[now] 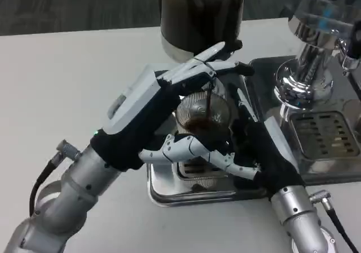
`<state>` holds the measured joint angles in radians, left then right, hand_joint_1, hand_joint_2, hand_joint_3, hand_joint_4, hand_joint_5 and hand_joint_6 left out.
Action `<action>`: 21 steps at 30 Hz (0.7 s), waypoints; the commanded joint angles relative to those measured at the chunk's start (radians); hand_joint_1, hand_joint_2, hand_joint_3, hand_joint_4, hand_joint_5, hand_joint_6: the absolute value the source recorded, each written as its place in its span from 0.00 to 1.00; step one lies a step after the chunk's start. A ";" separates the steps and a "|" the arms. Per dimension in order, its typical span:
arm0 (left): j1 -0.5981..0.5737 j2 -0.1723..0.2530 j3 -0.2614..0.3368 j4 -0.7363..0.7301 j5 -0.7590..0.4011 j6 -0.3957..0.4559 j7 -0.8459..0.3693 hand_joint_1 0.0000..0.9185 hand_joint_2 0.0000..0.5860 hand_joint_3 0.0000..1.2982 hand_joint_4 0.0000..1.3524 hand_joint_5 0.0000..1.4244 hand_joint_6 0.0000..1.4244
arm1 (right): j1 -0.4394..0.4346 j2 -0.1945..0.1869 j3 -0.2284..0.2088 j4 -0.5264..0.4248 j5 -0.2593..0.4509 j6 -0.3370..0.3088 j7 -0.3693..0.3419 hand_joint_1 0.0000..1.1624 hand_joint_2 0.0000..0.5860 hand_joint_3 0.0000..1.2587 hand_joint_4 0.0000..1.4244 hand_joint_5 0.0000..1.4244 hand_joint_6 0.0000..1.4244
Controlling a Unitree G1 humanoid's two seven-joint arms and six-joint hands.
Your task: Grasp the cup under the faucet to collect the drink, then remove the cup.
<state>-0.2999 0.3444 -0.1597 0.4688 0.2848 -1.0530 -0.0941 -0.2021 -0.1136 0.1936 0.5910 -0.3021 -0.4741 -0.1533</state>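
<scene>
We see our right hand (256, 145) open around the cup (204, 117) under a dark stream; our left hand (189, 75), fingers extended, reaches over it, beside the chrome dispenser (307, 49) on the bench (67, 83).

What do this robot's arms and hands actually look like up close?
Both forearms are round silver metal tubes, each with a black cable plugged in near the wrist. A black cuff joins each forearm to its hand. The left hand has a flat white back with a small grey marking, and slim white fingers with black tips. The right hand looks mostly black from here, with white jointed fingers.
</scene>
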 commanded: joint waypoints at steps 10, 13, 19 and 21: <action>0.075 -0.003 0.166 -0.161 -0.048 0.046 0.078 0.00 0.31 0.16 0.00 0.12 0.09 | -0.007 0.010 -0.017 0.021 0.018 -0.026 0.005 0.61 0.33 0.00 0.00 0.00 0.10; 0.091 -0.007 0.188 -0.182 -0.055 0.052 0.083 0.00 0.31 0.16 0.00 0.12 0.08 | -0.010 0.011 -0.017 0.024 0.018 -0.028 0.005 0.60 0.33 0.00 0.00 0.00 0.10; 0.166 0.005 0.261 -0.229 -0.070 0.090 0.100 0.00 0.32 0.14 0.00 0.11 0.08 | -0.017 0.021 -0.020 0.034 0.020 -0.033 -0.002 0.60 0.32 0.00 0.00 0.00 0.10; 0.196 0.011 0.295 -0.218 -0.047 0.092 0.120 0.00 0.33 0.10 0.00 0.11 0.07 | -0.013 0.020 -0.023 0.031 0.020 -0.032 -0.002 0.60 0.32 0.00 0.00 0.00 0.09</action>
<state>-0.1493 0.3417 0.0881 0.2464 0.2231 -0.9739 -0.0079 -0.2106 -0.0950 0.1811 0.6191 -0.2914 -0.4957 -0.1526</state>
